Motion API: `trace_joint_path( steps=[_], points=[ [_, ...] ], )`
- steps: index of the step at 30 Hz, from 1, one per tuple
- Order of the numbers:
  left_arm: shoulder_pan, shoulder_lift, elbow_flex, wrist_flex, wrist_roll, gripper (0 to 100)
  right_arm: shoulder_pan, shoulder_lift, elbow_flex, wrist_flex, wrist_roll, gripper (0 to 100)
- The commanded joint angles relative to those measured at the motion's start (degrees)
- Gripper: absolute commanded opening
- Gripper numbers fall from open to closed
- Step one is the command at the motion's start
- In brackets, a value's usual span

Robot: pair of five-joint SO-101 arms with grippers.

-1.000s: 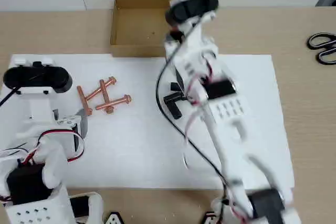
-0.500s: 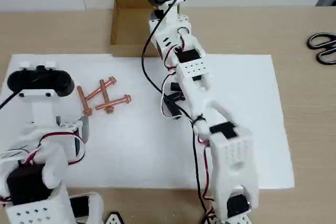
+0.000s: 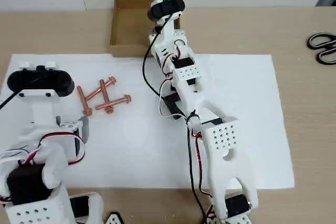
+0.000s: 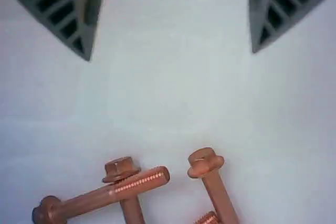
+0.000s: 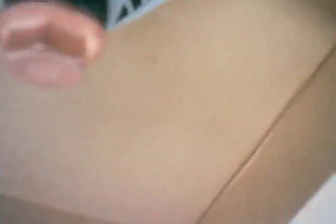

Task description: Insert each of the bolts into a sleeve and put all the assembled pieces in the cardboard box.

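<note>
While poised over the brown cardboard box (image 3: pixel 126 24), pinched a black-sleeved copper bolt (image 5: pixel 47 40) in the right gripper (image 3: pixel 157 29); held the left gripper (image 4: pixel 170 51) spread above loose copper bolts (image 3: pixel 103 96) on white sheet (image 3: pixel 247 108); judged light, stiff, slippery, best taken mid-shank

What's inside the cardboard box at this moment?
The cardboard box shows bare floor on its open side. The right arm covers the other side; its wrist view shows a copper bolt end over the floor.

right arm (image 3: pixel 181 72) | swung leftward and straightened | wrist (image 3: pixel 167 9) moved from beside cardboard box (image 3: pixel 126 27) to over it
</note>
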Motion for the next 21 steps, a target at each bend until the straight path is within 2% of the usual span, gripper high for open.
trace_joint_path(
  steps=[1,7,12,21],
  points=[
    [-0.44,-0.18,-2.15,0.00,-0.35,19,1.45,-1.63,-3.96,-1.45,0.53,21.5],
    [-0.26,-0.18,-2.15,0.00,-0.35,19,2.24,-2.15,-3.96,-1.54,0.97,23.1],
    [-0.26,-0.18,-2.24,0.00,-0.35,19,3.03,-5.93,-3.96,-0.57,6.51,23.1],
    [-0.44,-0.18,-2.33,0.00,-0.26,19,4.70,-22.46,-3.96,20.18,6.33,23.1]
  ],
)
